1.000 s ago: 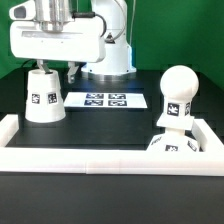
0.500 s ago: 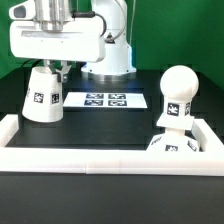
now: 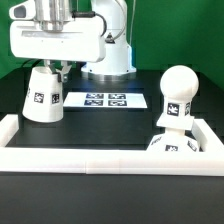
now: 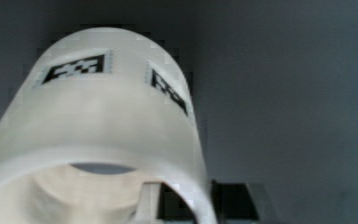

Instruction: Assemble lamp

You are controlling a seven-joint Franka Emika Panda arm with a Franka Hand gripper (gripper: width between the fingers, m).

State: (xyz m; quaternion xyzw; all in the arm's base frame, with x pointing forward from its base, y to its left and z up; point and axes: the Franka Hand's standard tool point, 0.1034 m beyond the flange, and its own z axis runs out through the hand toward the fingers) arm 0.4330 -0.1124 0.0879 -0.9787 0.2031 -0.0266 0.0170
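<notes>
The cone-shaped shade (image 3: 42, 96) is standing on the black desk (image 3: 100, 125) at the exterior view's left, its narrow end up and its wide end down, with a black-white square tag facing the camera. The arm's white wrist body is hanging directly over it, and the jaws (image 3: 58, 69) are reaching down at the shade's top, on the side nearer the marker board. In the wrist view the shade (image 4: 105, 130) is filling most of the picture, two of its tags showing on its side and its open rim close to the camera; one dark finger (image 4: 238, 200) is lying just outside the rim and a pale part is showing just inside it, so the jaws are looking narrow and set across the shade's wall, though I cannot tell for certain that they are pressing on it.

The marker board (image 3: 104, 99) is lying flat on the desk just beside the shade, toward the exterior view's right. Well apart, at the exterior view's right, the ball-topped bulb (image 3: 177, 95) is standing upright on the small base block (image 3: 175, 146), which is sitting against the white border rail (image 3: 90, 158) running along the front of the desk.
</notes>
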